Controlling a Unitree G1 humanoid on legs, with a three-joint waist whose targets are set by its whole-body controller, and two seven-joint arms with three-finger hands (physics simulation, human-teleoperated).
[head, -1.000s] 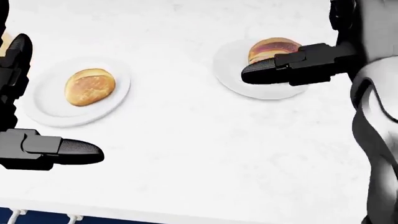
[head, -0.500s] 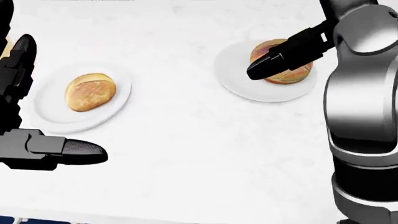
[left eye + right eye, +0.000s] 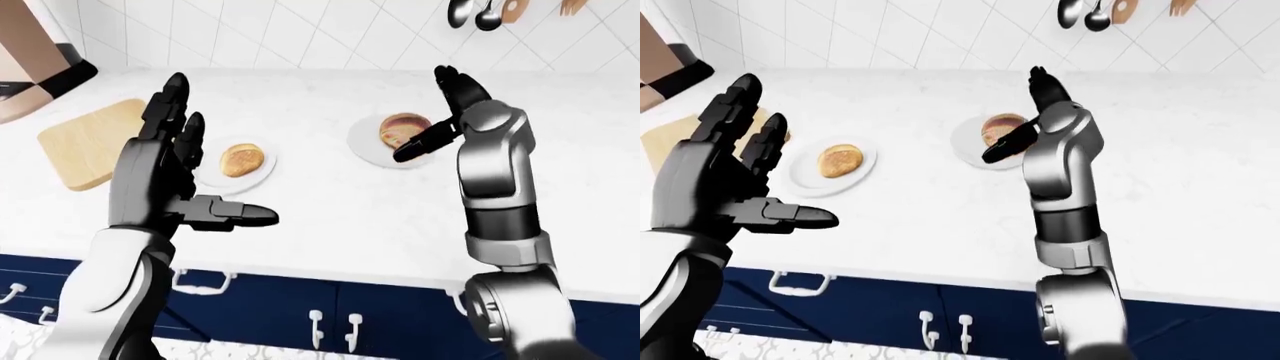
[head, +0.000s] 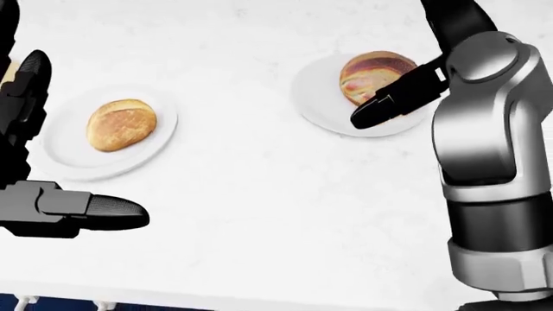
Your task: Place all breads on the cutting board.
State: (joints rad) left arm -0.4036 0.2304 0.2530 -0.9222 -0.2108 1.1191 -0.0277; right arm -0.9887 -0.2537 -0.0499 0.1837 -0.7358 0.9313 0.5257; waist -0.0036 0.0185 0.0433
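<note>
1. Sitting on separate white plates mid-desk, the golden roll and the browner bun look light, soft and crushable.
2. The cutting board lies by the desk's left edge, with one bread on it.
3. The left hand and right hand are spread wide, holding nothing.
4. Best grip, I'd judge: gently across each crust's sides.
</note>
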